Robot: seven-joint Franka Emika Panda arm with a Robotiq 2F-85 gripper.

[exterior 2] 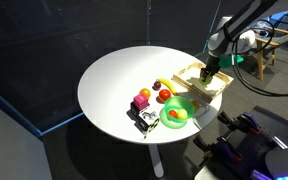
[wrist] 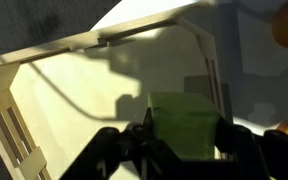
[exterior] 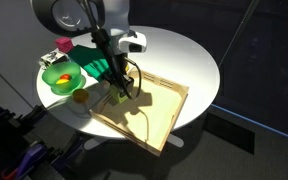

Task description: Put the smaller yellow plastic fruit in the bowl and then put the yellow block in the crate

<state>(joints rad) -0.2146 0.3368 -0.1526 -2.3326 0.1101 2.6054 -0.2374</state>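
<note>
tool [wrist: 184, 136] is clamped on the yellow block [wrist: 189, 115] above the crate [wrist: 72, 100]; I'd go lower first, then release gently

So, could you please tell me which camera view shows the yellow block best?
The wrist view: the yellow block fills the foreground, clamped in the hand above the crate. Both exterior views show it smaller, held in the hand.

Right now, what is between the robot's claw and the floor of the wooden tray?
Only the yellow block, pinched in the claw; in the wrist view the tray floor beyond it is bare, just shadowed.
</note>
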